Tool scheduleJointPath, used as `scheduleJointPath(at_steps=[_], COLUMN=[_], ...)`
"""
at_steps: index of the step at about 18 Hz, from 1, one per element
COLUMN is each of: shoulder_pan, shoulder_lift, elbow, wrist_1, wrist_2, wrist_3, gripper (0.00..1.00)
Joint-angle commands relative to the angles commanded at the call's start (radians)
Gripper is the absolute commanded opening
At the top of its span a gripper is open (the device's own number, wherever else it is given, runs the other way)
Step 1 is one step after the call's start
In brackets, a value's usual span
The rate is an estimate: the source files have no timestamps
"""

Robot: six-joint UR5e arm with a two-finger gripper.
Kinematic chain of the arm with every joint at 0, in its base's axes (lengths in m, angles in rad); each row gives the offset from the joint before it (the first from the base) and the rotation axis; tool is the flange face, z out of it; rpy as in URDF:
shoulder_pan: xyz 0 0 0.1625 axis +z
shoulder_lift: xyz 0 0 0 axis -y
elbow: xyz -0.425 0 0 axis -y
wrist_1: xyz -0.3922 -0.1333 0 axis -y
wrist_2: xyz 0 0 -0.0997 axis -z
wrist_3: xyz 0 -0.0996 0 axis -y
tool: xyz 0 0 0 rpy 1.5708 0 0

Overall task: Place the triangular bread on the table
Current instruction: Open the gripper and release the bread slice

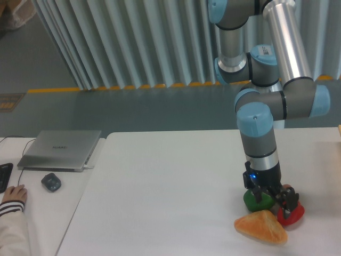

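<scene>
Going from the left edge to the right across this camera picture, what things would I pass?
Person's hand → dark grey computer mouse → closed silver laptop → golden-orange triangular bread on the white table.

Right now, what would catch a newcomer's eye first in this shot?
The big silver-and-blue arm reaching down at the right. Below it the golden bread lies at the table's front edge, clear of the open gripper, with green and red peppers just behind.
</scene>
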Motion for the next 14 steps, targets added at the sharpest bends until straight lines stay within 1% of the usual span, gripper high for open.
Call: scheduleJointPath(at_steps=[1, 3, 4, 5, 7, 8, 9, 11, 14], shoulder_pan=[0.000, -0.002, -0.003, -0.003, -0.011, -0.015, -0.026, -0.041, -0.037], shoulder_lift=[0.015, 0.052, 0.060, 0.075, 0.086, 0.101, 0.112, 0.114, 0.117], elbow=[0.003, 0.011, 0.017, 0.024, 0.035, 0.034, 0.028, 0.023, 0.014], wrist_1=[-0.034, -0.171, -0.209, -0.261, -0.319, -0.347, -0.358, -0.355, -0.353], wrist_2=[-0.003, -0.011, -0.009, -0.008, -0.012, -0.012, -0.015, -0.020, -0.040], wrist_3=[0.054, 0.204, 0.238, 0.284, 0.315, 0.317, 0.318, 0.317, 0.315], gripper=[1.00, 1.00, 1.00, 1.00, 1.00, 1.00, 1.00, 1.00, 1.00])
